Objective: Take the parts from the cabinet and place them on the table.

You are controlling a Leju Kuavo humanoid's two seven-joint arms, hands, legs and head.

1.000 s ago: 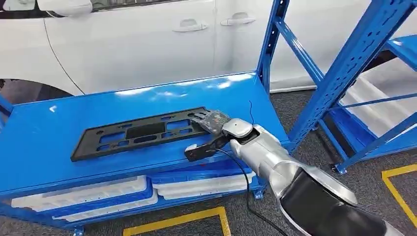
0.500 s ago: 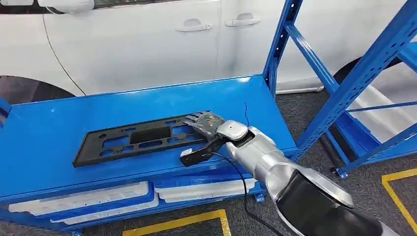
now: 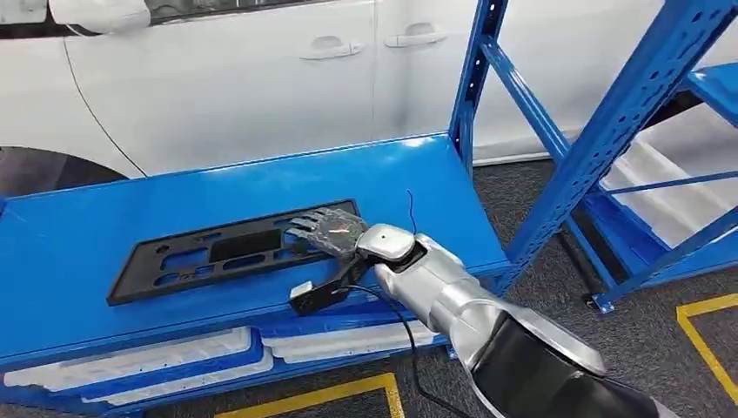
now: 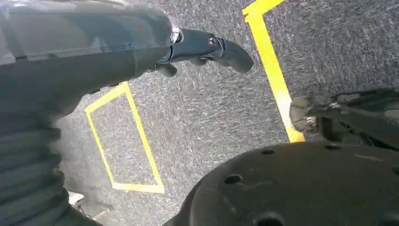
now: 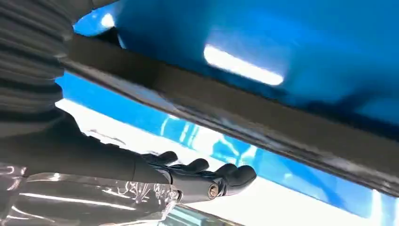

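Fingers of the right robot hand [image 3: 329,230] lie spread flat over the near end of the black plastic part [image 3: 228,251], palm down on it; the thumb side is hidden underneath, so whether this hand truly grips the part or only rests on it cannot be told. In the right wrist view the dark fingers [image 5: 207,176] reach along beside the part's long dark edge [image 5: 244,117], with bright blue metal behind it. The silver right arm [image 3: 452,296] comes up from the lower right, a thin black cable [image 3: 405,335] trailing from the wrist, and a small black block [image 3: 318,293] juts from below the wrist over the counter's front edge.

The part is a long, flat frame with several cut-out openings, lying lengthwise on the blue counter [image 3: 104,222], the shelf's top deck, towards its front.

The left robot hand [image 4: 207,47] hangs over grey carpet [image 4: 207,108] marked with yellow tape lines [image 4: 270,70]; its dark fingers are loosely curled and hold nothing.

White moulded trays [image 3: 165,357] sit on the level beneath the counter. Blue perforated uprights [image 3: 609,139] of a neighbouring rack stand to the right, and a white car [image 3: 261,78] fills the background.
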